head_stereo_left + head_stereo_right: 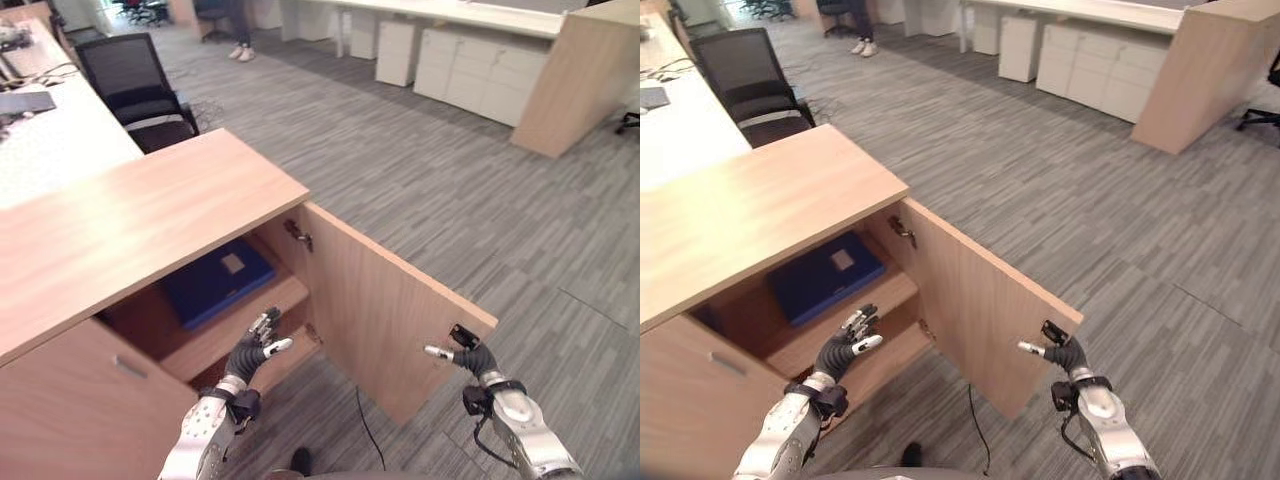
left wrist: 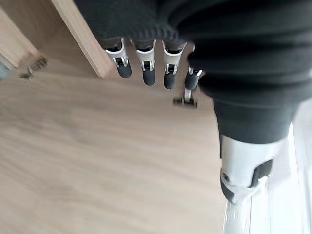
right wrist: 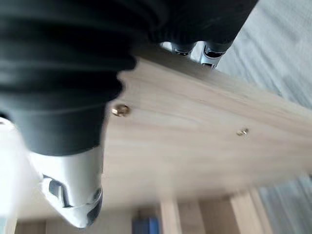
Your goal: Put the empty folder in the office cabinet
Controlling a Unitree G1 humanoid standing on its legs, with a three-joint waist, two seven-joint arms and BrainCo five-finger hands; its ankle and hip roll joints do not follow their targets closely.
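One blue folder (image 1: 215,281) (pale label, unreadable) on cabinet shelf (image 1: 228,335), door (image 1: 385,320) open

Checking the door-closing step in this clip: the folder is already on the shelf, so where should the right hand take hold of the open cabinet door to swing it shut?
Probably the door's free outer edge, far from the hinge, approached from its outer face. The right hand is already by the upper corner there, the blue folder lies flat inside, and the left hand hangs open near the shelf.
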